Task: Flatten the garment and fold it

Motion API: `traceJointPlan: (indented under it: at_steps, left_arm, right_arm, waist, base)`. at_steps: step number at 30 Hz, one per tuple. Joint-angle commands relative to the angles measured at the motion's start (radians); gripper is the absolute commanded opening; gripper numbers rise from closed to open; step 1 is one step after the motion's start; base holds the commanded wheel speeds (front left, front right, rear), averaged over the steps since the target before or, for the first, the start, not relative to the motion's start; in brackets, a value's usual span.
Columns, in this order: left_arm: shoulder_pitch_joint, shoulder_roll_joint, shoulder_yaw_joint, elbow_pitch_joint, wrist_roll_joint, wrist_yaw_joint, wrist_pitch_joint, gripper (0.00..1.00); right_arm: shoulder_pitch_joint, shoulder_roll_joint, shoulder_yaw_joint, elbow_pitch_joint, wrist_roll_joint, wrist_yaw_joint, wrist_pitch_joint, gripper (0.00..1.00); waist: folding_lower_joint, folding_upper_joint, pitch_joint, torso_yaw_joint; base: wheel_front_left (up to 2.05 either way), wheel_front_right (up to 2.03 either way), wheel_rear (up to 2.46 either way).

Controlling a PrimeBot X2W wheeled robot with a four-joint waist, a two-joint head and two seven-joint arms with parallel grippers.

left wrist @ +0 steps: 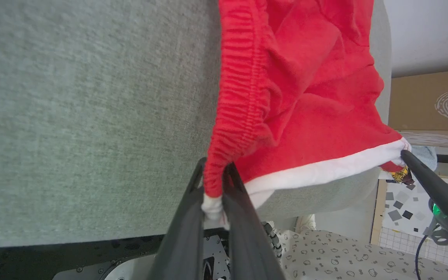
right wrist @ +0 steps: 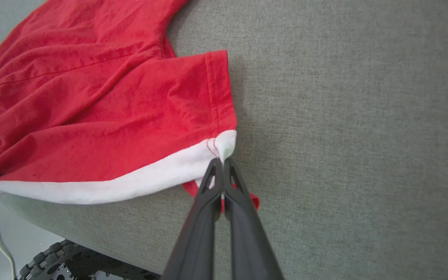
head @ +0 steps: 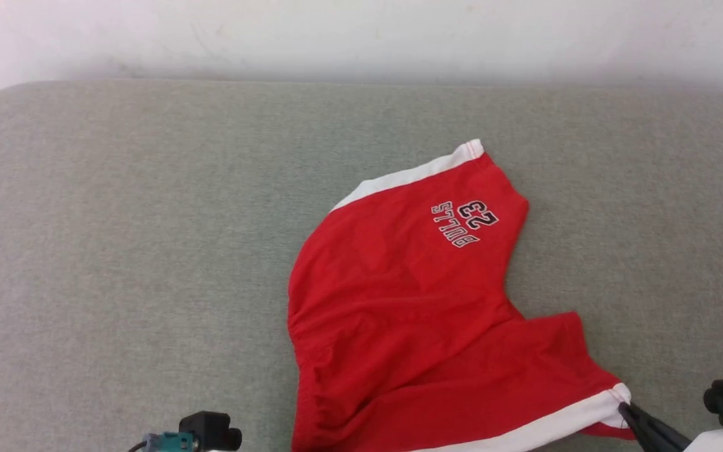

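Bright red soft athletic shorts lie right of centre in the head view, reaching down to the bottom edge, and they are spread but not flat. Folds run across the middle. One leg points to the upper right, a white trim band along its upper-left edge and a black-and-white "23 BULLS" print reading upside down. The other leg reaches the lower right, its white band slanting along the bottom.

In the left wrist view the shorts hang in from the top, with the gathered elastic waistband running down the middle. The left fingers are nearly closed, clamped on the waistband's end where red meets a white corner. To the right there, the right fingers come in and touch the white band's far tip.

The right wrist view has the shorts at upper left. The right fingers are pressed together, pinching the white corner of the leg hem. In the head view those fingers poke in at the lower right, tip on that corner.

Underneath is a grey-green fabric-covered desk with rounded corners, and behind it a white wall. Past the desk's edge, at the right of the left wrist view, stands a brown cardboard box.
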Motion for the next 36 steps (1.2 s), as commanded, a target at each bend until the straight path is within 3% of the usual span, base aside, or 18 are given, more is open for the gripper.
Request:
traceJointPlan:
  at_steps: [1, 9, 14, 19, 29, 36]
  left_arm:
    - [-0.009, -0.003, 0.0, -0.008, -0.006, -0.011, -0.006, 0.0]
    - [-0.178, -0.036, 0.035, -0.047, 0.034, 0.001, -0.071, 0.0]
    - [-0.388, -0.016, 0.037, -0.077, 0.073, 0.025, -0.002, 0.0]
    - [-0.645, 0.016, 0.063, -0.093, 0.105, 0.073, 0.106, 0.0]
    - [-1.177, 0.091, 0.072, 0.06, 0.218, 0.188, 0.326, 0.0]
    - [-1.497, 0.09, 0.052, 0.243, 0.323, 0.181, 0.253, 0.0]
  right_arm:
    - [-0.005, 0.002, -0.005, -0.012, -0.001, -0.002, 0.003, 0.0]
    - [-0.131, -0.012, -0.036, -0.099, -0.002, -0.002, -0.044, 0.0]
    - [-0.346, -0.056, -0.028, -0.164, -0.006, -0.002, -0.042, 0.0]
    - [-0.64, -0.135, 0.016, -0.152, 0.009, -0.002, -0.025, 0.0]
    - [-1.223, -0.223, 0.117, 0.142, 0.027, -0.002, 0.036, 0.0]
    - [-1.533, -0.209, 0.179, 0.4, -0.035, -0.002, -0.067, 0.0]
  waist:
    - [0.0, 0.0, -0.007, 0.016]
    - [0.0, 0.0, -0.005, 0.048]
    - [0.0, 0.0, 0.006, 0.024]
    - [0.0, 0.0, 0.038, -0.024]
    - [0.0, 0.0, 0.207, -0.105]
    - [0.0, 0.0, 0.389, -0.148]
  base:
    - [0.0, 0.0, 0.0]
    - [0.0, 0.0, 0.0]
    - [0.0, 0.0, 0.0]
    - [0.0, 0.0, 0.0]
    - [0.0, 0.0, 0.0]
    - [0.0, 0.0, 0.0]
